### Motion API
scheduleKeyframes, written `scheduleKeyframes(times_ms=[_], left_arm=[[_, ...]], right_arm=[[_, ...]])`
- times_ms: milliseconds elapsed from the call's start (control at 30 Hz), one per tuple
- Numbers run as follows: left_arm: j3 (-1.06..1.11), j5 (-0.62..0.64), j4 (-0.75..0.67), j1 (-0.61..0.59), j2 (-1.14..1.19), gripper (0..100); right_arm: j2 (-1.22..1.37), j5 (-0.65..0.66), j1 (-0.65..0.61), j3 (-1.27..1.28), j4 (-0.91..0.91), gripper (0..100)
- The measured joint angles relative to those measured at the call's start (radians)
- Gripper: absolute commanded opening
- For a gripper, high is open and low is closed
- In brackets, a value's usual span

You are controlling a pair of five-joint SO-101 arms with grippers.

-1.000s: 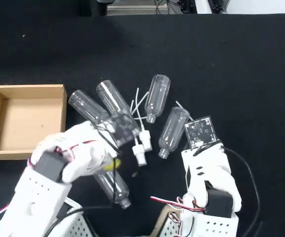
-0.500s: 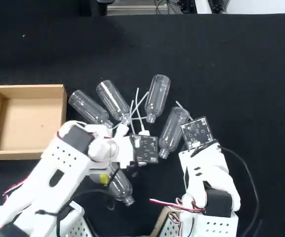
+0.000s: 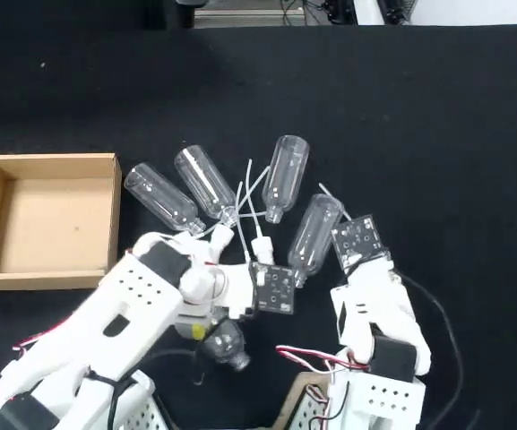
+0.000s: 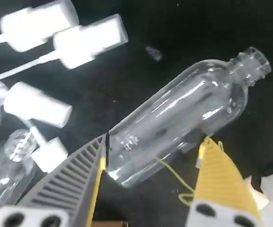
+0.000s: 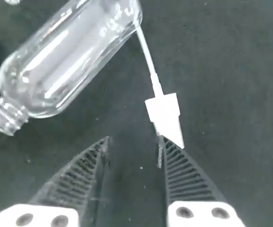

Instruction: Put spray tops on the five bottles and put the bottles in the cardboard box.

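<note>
A bottle (image 4: pixel 188 113) lies between the left claw's (image 4: pixel 156 142) spread fingers.

My left arm (image 3: pixel 124 313) reached forward low and slanted across toward my right arm (image 3: pixel 376 309), with the wrist bent downward. Beyond that wrist, my left hand (image 4: pixel 155 142) pointed down, its grey and yellow fingers spread wide apart. My right arm sat folded close to its base. My right hand (image 5: pixel 134 141) also pointed down, its fingers parted by a narrower gap.
</note>
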Motion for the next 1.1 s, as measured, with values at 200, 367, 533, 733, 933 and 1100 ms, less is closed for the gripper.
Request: scheduleKeyframes(times_ms=[200,367,533,733,933,1100], left_arm=[[0.124,0.0,-0.141,0.003,0.002,29],[0.163,0.02,-0.192,0.003,0.002,29],[0.173,0.161,-0.247,-0.023,0.002,29],[0.264,0.331,-0.336,0.009,0.002,28],[0.278,0.48,-0.364,0.003,0.002,18],[0.221,0.497,-0.209,-0.012,0.002,4]], right_arm=[[0.0,0.008,0.063,0.006,-0.002,12.7],[0.0,0.006,0.066,0.006,-0.002,12.7],[0.0,-0.026,0.066,0.006,-0.002,12.7],[0.0,-0.028,0.066,0.006,-0.002,12.7],[0.0,-0.028,0.066,0.006,-0.002,12.7],[0.0,-0.028,0.066,0.006,-0.002,12.8]])
